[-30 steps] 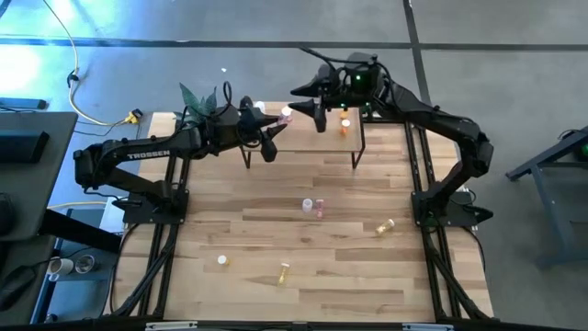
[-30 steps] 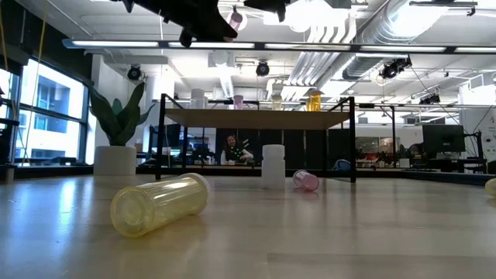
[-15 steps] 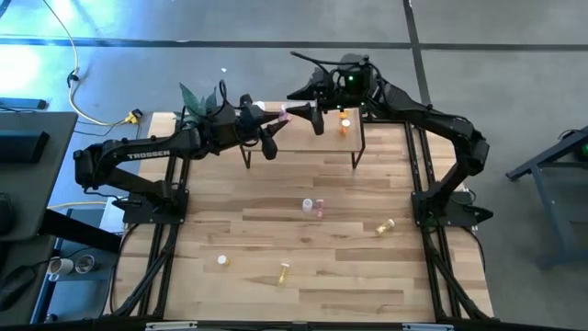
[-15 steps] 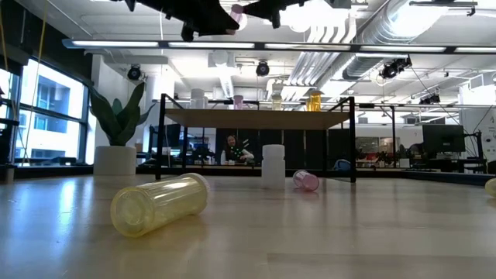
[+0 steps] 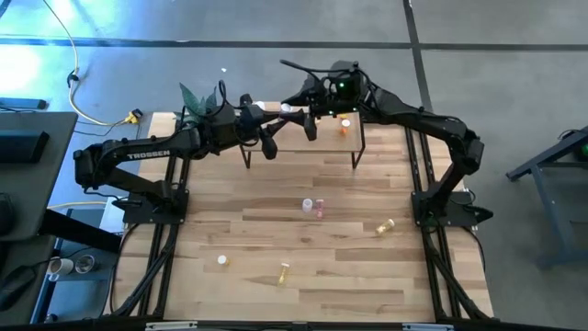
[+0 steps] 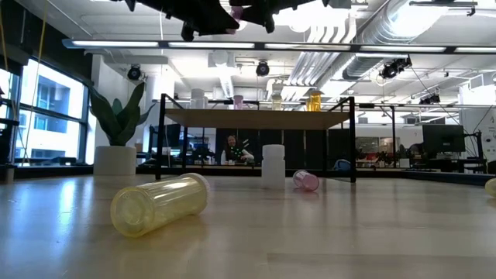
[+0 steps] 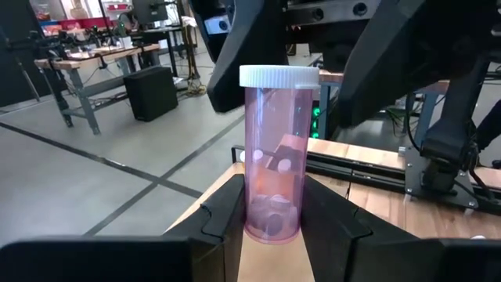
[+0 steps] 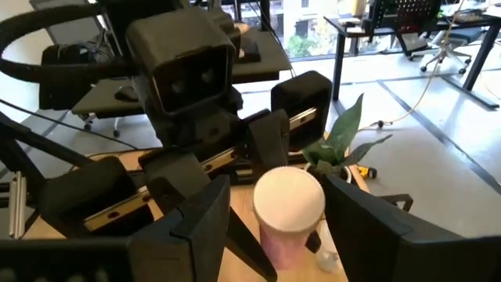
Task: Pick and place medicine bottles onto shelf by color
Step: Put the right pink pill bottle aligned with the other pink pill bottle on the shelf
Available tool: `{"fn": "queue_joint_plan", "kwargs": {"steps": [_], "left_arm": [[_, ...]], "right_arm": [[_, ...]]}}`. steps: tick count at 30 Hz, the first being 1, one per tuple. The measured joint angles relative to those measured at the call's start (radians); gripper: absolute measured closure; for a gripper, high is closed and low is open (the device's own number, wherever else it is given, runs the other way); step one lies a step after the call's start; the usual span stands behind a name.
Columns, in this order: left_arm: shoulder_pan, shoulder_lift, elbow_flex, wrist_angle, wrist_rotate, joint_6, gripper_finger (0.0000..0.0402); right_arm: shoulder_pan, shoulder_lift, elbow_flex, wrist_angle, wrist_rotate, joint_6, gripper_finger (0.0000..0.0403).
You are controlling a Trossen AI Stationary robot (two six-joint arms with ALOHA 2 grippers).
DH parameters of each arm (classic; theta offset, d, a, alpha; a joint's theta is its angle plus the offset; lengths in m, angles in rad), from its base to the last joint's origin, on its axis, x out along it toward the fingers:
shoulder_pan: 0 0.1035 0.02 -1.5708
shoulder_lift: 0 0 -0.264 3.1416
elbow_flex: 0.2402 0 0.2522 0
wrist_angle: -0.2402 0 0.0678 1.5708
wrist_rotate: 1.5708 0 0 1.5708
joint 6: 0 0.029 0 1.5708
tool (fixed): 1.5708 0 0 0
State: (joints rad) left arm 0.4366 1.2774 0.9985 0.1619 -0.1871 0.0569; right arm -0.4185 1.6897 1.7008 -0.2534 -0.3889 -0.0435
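The left gripper (image 7: 270,223) hangs above the shelf's (image 5: 326,138) left end at the far edge of the surface (image 5: 349,248), its fingers (image 7: 227,227) pinching the base of a pink bottle (image 7: 274,149). The bottle stands upright, white cap (image 8: 290,197) uppermost. The right gripper (image 8: 274,215) sits over that cap, its fingers spread to either side without touching. A handover looks likely: the right fingers need only close across the bottle's upper half, square to its long axis.
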Motion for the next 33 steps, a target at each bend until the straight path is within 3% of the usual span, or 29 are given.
{"fn": "queue_joint_plan", "kwargs": {"steps": [7,18,27,33], "left_arm": [[0.000,0.000,0.000,0.000,-0.002,0.000,0.0305],[0.000,0.000,0.000,-0.002,-0.003,0.000,0.0305],[0.000,0.000,0.000,-0.010,-0.003,-0.001,0.0301],[0.000,0.000,0.000,-0.022,-0.003,-0.009,0.0261]], "right_arm": [[0.000,-0.001,0.000,0.004,0.000,0.002,0.0219],[-0.001,-0.001,0.000,0.002,0.004,0.039,0.0298],[-0.001,-0.001,0.000,-0.011,0.003,0.040,0.0302],[-0.001,-0.001,0.000,-0.018,-0.001,0.043,0.0302]]}}
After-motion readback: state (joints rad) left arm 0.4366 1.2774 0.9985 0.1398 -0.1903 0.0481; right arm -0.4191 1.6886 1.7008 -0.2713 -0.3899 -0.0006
